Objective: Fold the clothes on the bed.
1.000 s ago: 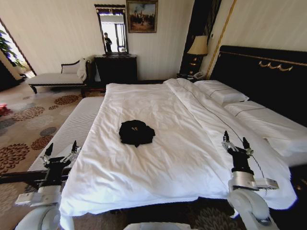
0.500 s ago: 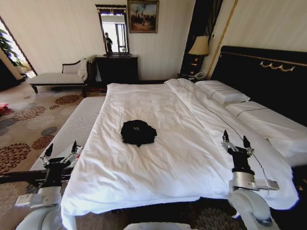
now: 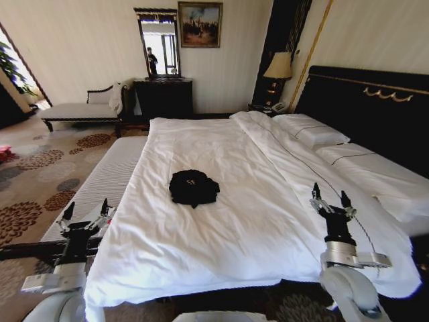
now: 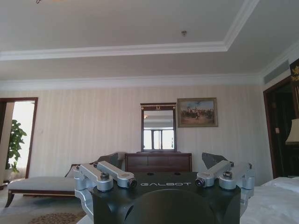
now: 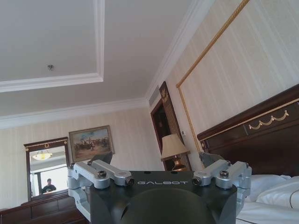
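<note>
The clothes [image 3: 194, 188], a small black T-shirt, lie crumpled in a heap on the white duvet near the middle of the bed [image 3: 228, 228]. My left gripper [image 3: 86, 213] stands upright beyond the bed's left edge, short of the T-shirt, fingers open and empty. My right gripper [image 3: 330, 199] points up over the duvet's right part, well to the right of the T-shirt, also open and empty. The left wrist view shows the left gripper [image 4: 163, 171] spread wide; the right wrist view shows the right gripper [image 5: 161, 175] the same way.
A dark headboard [image 3: 365, 111] and white pillows [image 3: 312, 129] line the bed's right side. A white striped bench [image 3: 100, 181] runs along its left edge. Farther back stand a chaise [image 3: 77, 111], a dark dresser [image 3: 163, 96] and a lamp [image 3: 279, 66]. Patterned carpet [image 3: 40, 168] lies at left.
The whole head view has shifted slightly, so the camera moved a little. The T-shirt and both open grippers keep their places relative to the bed.
</note>
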Available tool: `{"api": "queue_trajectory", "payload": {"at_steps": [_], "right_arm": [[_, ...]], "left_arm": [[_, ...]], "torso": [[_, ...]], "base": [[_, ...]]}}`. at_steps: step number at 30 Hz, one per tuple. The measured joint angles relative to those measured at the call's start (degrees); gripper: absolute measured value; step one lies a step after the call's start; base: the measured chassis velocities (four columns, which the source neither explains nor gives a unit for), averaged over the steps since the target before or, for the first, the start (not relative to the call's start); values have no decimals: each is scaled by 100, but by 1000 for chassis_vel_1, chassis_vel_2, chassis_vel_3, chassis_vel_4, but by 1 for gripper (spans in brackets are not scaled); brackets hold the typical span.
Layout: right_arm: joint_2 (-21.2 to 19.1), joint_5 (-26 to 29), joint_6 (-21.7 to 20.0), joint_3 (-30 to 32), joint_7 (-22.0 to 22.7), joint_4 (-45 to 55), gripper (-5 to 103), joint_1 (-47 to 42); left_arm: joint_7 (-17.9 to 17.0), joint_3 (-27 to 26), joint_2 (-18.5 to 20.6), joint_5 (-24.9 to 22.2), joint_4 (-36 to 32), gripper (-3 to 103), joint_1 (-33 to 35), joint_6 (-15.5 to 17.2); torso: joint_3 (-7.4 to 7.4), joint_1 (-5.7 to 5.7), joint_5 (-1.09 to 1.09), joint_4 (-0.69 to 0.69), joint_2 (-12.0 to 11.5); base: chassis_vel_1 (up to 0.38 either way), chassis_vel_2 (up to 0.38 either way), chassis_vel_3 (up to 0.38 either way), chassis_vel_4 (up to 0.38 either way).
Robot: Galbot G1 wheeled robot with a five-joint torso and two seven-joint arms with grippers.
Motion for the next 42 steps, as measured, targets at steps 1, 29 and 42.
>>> {"api": "queue_trajectory", "payload": {"at_steps": [1,29,42], "right_arm": [[7,-3,2,0,1,0,100,0],[169,-12,163,-25,-27,105,100,-26],[151,9,234,-19,-20,102,100,30]], "left_arm": [[1,0,0,0,-2,100,1,-1],[8,-8,20,0,-34,100,52,-33],[16,64,-28,31,-32,100,-31,-31]], "torso": [[0,0,0,0,0],[4,9,2,2,-5],[1,2,0,0,-1]], "base": [[-204,197,150,-162],[-71,81,91,-98],[36,-34,-35,25]]}}
